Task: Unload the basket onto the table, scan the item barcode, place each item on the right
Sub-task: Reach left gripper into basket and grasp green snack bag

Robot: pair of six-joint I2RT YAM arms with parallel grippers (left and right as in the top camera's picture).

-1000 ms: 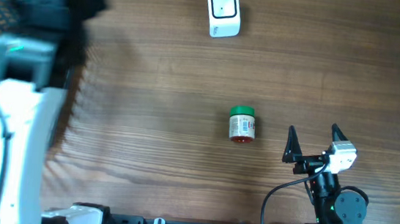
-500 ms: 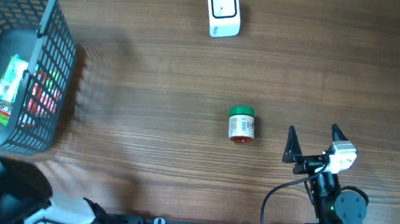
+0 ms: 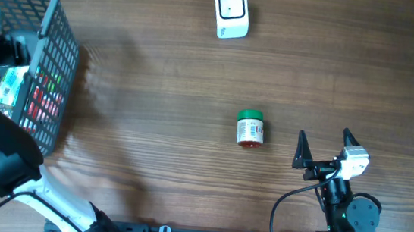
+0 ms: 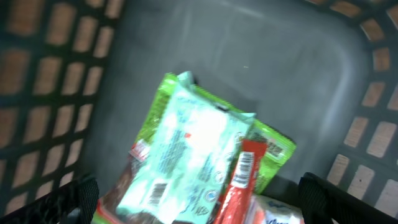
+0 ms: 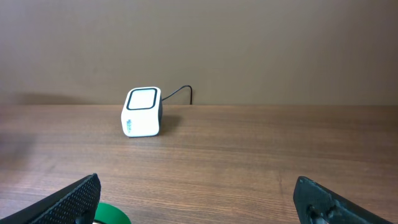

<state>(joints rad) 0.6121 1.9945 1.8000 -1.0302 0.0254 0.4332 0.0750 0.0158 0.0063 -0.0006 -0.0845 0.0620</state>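
Jar [image 3: 250, 128] lies near open right claw [image 3: 324, 134], toward its left

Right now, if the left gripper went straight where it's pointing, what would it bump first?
Most likely the pale green packet on top of the pile in the grey basket. The open left gripper points down at it; how far off is unclear.

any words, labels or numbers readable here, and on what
No text can be read in any view.
Jar: label print too small.
Green packet in the basket: print blurred.
Red sachet: print blurred.
Scanner: no legible marking.
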